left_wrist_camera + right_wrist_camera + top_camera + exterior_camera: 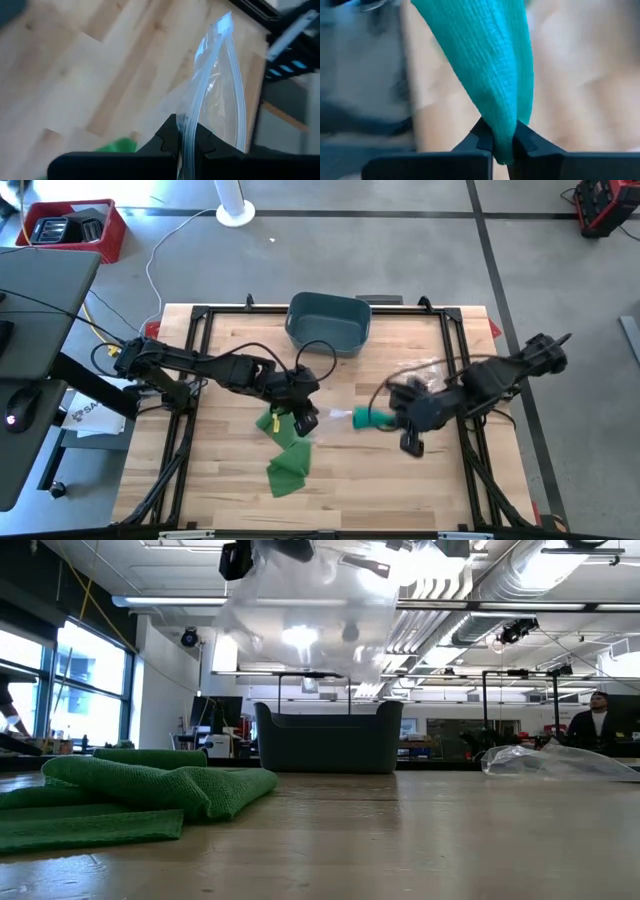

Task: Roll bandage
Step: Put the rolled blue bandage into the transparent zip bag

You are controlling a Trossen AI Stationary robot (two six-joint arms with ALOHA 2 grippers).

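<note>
A teal bandage (364, 418) hangs above the table's middle, with my right gripper (386, 418) shut on it. To its left my left gripper (307, 417) is shut on a clear zip bag (335, 415), which shows high up in the low view (310, 610). Green bandage cloth (290, 470) lies loosely folded on the table below the left gripper, another piece (274, 424) beside it; the low view shows the cloth (130, 785) resting flat on the wood. My left gripper pinches the clear bag's edge (189, 131) between its two fingers, slanting down from the table's left. The bag stretches away from the fingertips, clear of the table. My right gripper pinches one end of the teal bandage (504, 131) between its two fingers, slanting down from the table's right. The knit cloth widens away from the fingertips, and the bandage is lifted clear of the table.
A grey bin (328, 323) stands at the table's far middle. A second crumpled clear bag (420, 370) lies on the table near the right arm. A black frame (200, 315) runs around the table's edges. There is free wood toward the near edge.
</note>
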